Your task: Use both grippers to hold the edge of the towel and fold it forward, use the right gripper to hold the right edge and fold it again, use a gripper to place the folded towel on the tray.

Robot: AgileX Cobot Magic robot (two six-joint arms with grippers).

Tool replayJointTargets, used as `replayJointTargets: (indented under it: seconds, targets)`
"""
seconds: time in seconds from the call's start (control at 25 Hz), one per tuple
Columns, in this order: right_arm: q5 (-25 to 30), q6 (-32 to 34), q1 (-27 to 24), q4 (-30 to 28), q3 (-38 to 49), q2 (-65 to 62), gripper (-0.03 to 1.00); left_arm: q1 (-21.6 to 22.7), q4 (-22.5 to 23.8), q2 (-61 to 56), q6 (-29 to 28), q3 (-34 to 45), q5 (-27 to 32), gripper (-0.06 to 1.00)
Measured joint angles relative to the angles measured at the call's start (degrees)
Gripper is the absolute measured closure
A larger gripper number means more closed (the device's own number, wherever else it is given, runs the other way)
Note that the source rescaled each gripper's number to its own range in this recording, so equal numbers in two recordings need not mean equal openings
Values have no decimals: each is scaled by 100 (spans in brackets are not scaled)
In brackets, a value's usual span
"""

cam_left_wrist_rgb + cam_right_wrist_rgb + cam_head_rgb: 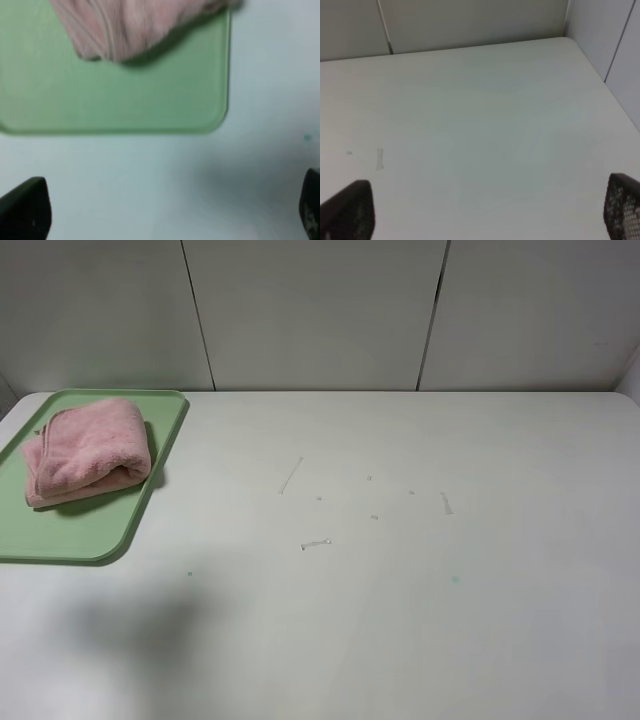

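A pale white desk (400, 620) fills the view from the high camera, backed by plain grey-white wall panels (310, 310) with dark seams between them. At the desk's far left sits the pale green rectangular plastic tray (95, 540) with rounded corners and a low raised rim. On it lies the pink fluffy terry towel (88, 450), folded into a thick bundle — it rests over the tray's far half, its right side reaching close to the tray's right rim. Near the middle of the desk are a few small scratches and specks (316, 543), well apart from the tray.

Neither arm shows in the high view. In the left wrist view the left tool (165, 212) hangs above bare desk just beside the tray's near edge, its two dark fingertips (25, 207) spread wide at the frame's corners, holding nothing. In the right wrist view the right tool (485, 207) is likewise spread wide and empty — only bare desk lies beneath it.
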Motion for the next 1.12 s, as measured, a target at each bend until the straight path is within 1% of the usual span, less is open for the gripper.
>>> replayJointTargets:
  seconds: [0.08,0.32,0.44,0.6,0.76,0.88,1.0,1.12]
  targets:
    - [0,0,0,0,0,0,-3,0,-15,-422,0,247,91,-5]
    - [0,0,0,0,0,0,-3,0,-143,-1722,5,670,684,-5]
    - [0,0,0,0,0,0,-3,0,-170,-2296,37,788,687,-5]
    - [0,0,0,0,0,0,-3,0,-338,-3129,222,1038,698,-5]
    - [0,0,0,0,0,0,-3,0,-540,-4043,254,1363,698,-5]
    - [0,0,0,0,0,0,-3,0,-593,-4690,254,1625,698,-5]
    - [0,0,0,0,0,0,-3,-132,-593,-5311,258,1885,647,-5]
    - [0,0,0,0,0,0,-3,-415,-575,-5826,258,2175,346,-5]
